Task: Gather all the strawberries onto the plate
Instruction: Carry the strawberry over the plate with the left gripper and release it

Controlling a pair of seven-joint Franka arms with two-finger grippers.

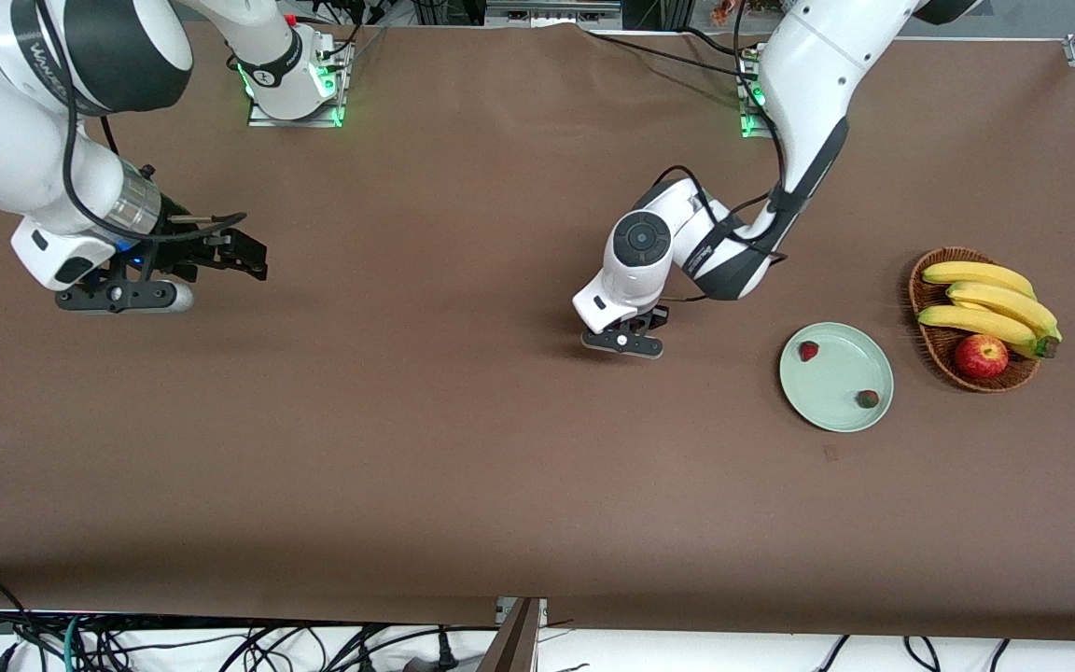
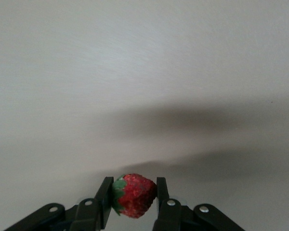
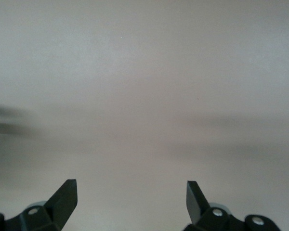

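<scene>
three strawberries, one plate, three bananas, one apple, one basket

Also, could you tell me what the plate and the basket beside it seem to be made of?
The plate: pale mint green, smooth, with an even matte sheen, so likely plastic or glazed ceramic; the look leaves it open. The basket: brown, its woven strands showing along the rim, which suggests wicker or rattan.

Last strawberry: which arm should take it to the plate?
Left. Its tool already grips the strawberry and is much closer to the plate. The right tool waits open at the right arm's end.
</scene>
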